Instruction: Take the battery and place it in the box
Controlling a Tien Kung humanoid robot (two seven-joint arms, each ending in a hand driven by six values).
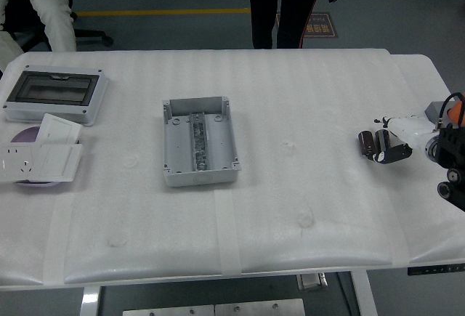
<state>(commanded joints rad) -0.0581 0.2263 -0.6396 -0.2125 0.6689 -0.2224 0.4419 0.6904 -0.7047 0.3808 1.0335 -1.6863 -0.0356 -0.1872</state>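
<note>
A small dark cylindrical battery (pixel 365 144) lies on the white table (pixel 290 207) near its right edge. My right hand (pixel 398 140), white and black, comes in from the right edge and sits right against the battery at table level. Whether it grips the battery cannot be made out. The open grey box (pixel 199 142) lies flat in the middle of the table with a metal rail along its floor, well to the left of the battery. My left arm is out of view.
A grey enclosure with a dark window lid (pixel 54 94) stands at the far left. White socket plates (pixel 40 158) lie in front of it over a purple disc. A person in dark trousers (pixel 280 3) stands at the far side; another person (pixel 40 3) sits at top left.
</note>
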